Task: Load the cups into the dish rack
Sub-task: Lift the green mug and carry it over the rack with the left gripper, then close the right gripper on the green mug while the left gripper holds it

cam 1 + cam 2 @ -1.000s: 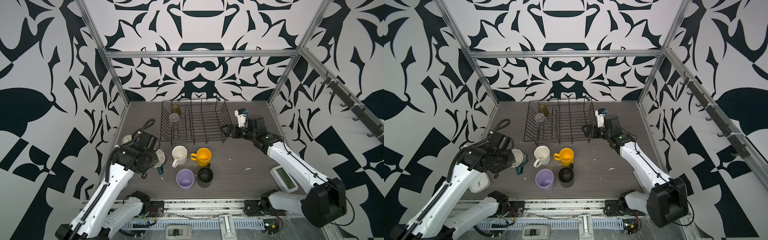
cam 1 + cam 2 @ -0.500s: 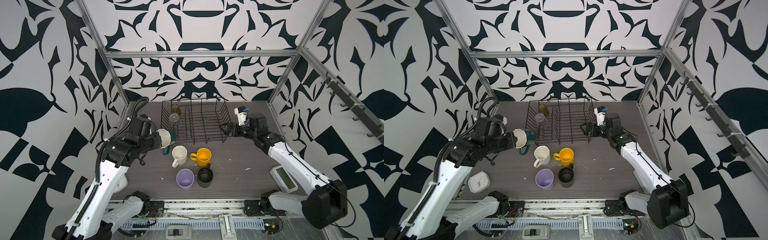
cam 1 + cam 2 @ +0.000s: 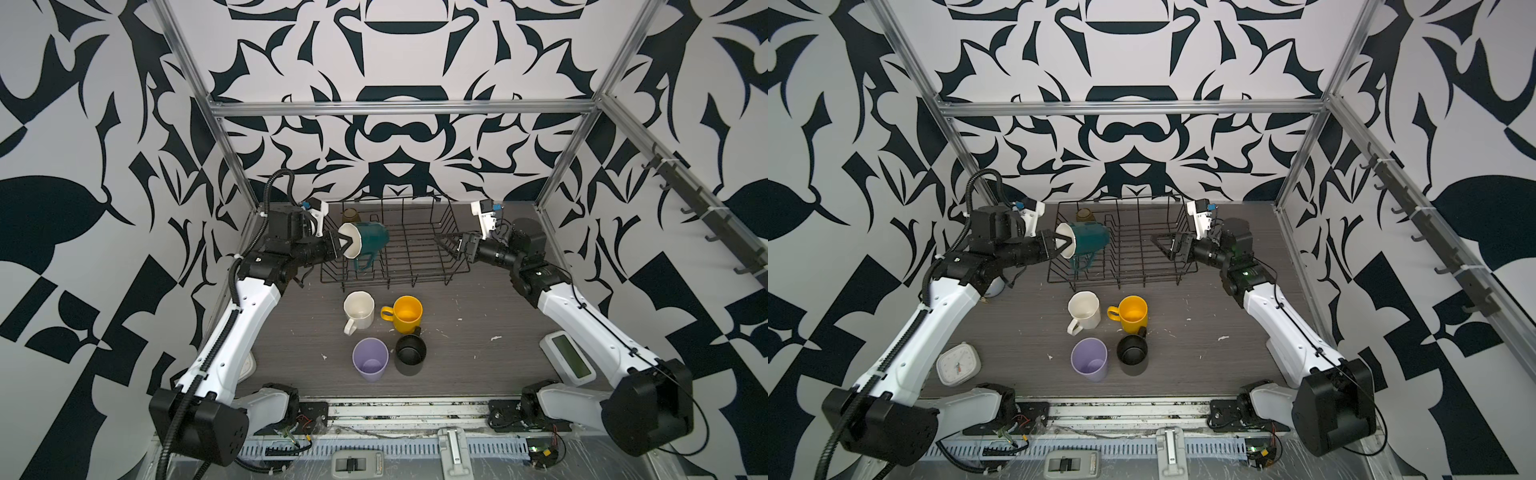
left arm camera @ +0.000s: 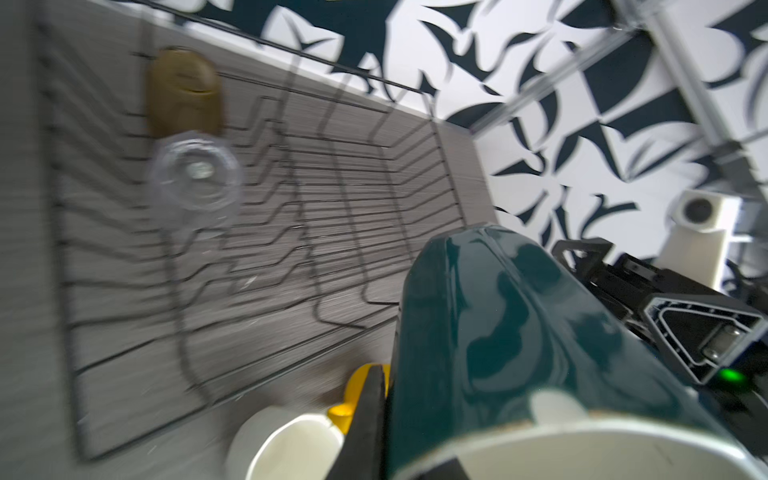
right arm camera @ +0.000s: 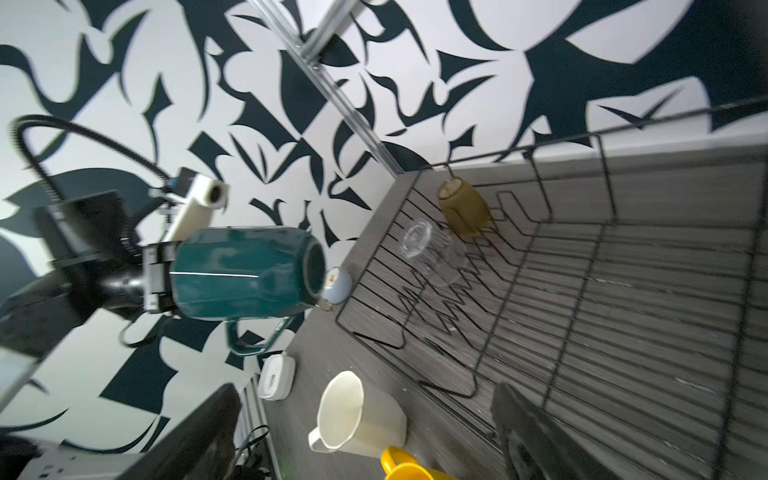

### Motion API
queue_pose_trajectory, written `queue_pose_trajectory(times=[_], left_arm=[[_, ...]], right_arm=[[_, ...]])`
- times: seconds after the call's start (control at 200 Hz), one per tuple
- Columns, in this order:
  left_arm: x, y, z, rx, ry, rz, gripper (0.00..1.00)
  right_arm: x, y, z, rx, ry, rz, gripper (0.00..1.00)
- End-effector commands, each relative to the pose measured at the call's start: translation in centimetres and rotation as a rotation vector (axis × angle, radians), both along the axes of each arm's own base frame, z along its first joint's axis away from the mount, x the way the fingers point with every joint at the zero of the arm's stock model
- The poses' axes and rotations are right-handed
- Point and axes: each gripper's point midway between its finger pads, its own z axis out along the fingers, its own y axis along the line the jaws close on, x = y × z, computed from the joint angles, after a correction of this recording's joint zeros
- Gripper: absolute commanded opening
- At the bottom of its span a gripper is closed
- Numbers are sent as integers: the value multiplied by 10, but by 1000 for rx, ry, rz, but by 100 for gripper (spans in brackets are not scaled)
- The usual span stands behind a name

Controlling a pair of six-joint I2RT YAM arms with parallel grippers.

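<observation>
Dark-green mug (image 3: 372,243) was clamped at the rim by the left gripper (image 3: 347,245), held sideways at the dish rack's (image 3: 415,259) left edge (handle down). Right gripper (image 3: 451,248) was seen spread wide, empty.

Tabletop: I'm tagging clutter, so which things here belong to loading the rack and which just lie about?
Job: dish rack, dark-green mug, cream mug, yellow mug, black mug, lilac tumbler, amber tumbler, clear tumbler.
Lying about: square clock, round clock, digital display.

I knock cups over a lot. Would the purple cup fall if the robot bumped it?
Probably, if bumped high: the purple cup stands upright, tall and narrower at the base. It has no handle, so tipped over it would likely roll.
</observation>
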Motion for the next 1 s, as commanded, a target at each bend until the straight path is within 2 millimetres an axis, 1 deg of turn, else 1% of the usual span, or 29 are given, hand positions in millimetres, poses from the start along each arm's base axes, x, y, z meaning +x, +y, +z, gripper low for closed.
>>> queue_pose_trajectory(times=[0.0, 0.105, 0.245, 0.475, 0.55, 0.56, 0.575, 0.74, 0.86, 0.995], left_arm=[[-8, -29, 55, -154, -224, -210, 0], [-12, -38, 58, -205, -266, -285, 0], [-14, -44, 60, -245, -301, -335, 0], [-18, -51, 56, -289, -303, -399, 0], [-21, -52, 58, -294, -304, -414, 0], [-15, -54, 49, -294, -278, -413, 0], [-13, -54, 46, -294, -268, -414, 0], [-13, -60, 41, -307, -247, -448, 0], [-15, -65, 41, -314, -236, -473, 0], [-19, -68, 43, -321, -242, -496, 0]], right_arm=[[-17, 11, 33, 109, -100, 132, 97], [-19, 13, 40, 138, -115, 162, 97], [-14, 16, 45, 158, -113, 173, 97], [-24, 38, 55, 195, -131, 282, 96], [-30, 46, 60, 196, -149, 314, 96], [-31, 47, 60, 195, -152, 319, 96], [-32, 48, 61, 195, -155, 325, 96], [-44, 64, 68, 187, -192, 385, 96], [-43, 69, 70, 186, -200, 393, 96], [-38, 74, 67, 184, -187, 393, 96]])
